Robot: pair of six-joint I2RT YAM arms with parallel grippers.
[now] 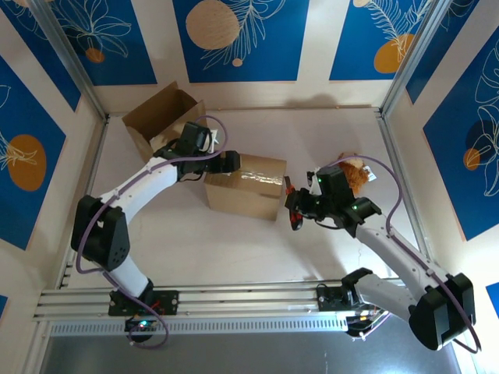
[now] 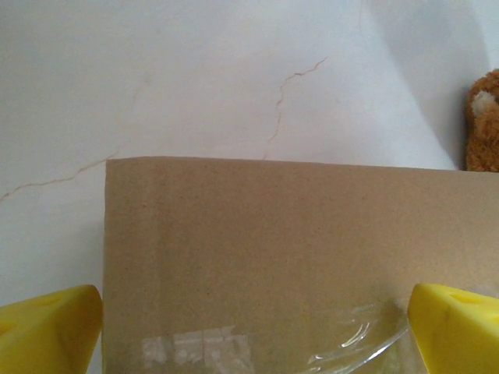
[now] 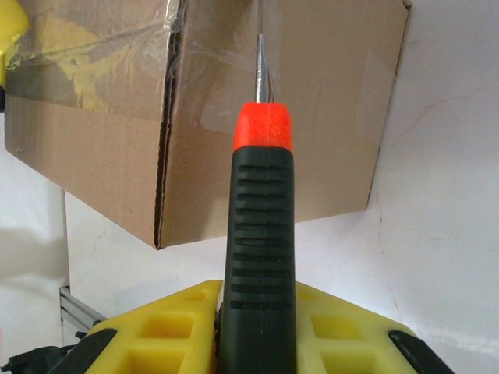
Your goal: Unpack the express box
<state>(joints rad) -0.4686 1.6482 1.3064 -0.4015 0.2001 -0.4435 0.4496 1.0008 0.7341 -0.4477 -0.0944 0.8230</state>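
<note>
A sealed brown express box point(image 1: 245, 185) with clear tape lies mid-table. My left gripper point(image 1: 226, 162) rests at its left end, open. In the left wrist view the yellow fingers point(image 2: 54, 323) stand wide apart over the box top point(image 2: 273, 249), one just off its edge. My right gripper point(image 1: 300, 204) is shut on a utility knife point(image 3: 261, 202) with a black ribbed handle and red collar. The knife's thin blade point(image 3: 260, 66) points at the taped end face of the box point(image 3: 327, 117), at or very near its surface.
An open cardboard box point(image 1: 160, 117) stands at the back left, behind the left arm. A brown plush toy point(image 1: 355, 173) lies just behind the right wrist and shows at the edge point(image 2: 483, 121) of the left wrist view. Aluminium frame rails point(image 1: 234, 300) run along the table's near edge.
</note>
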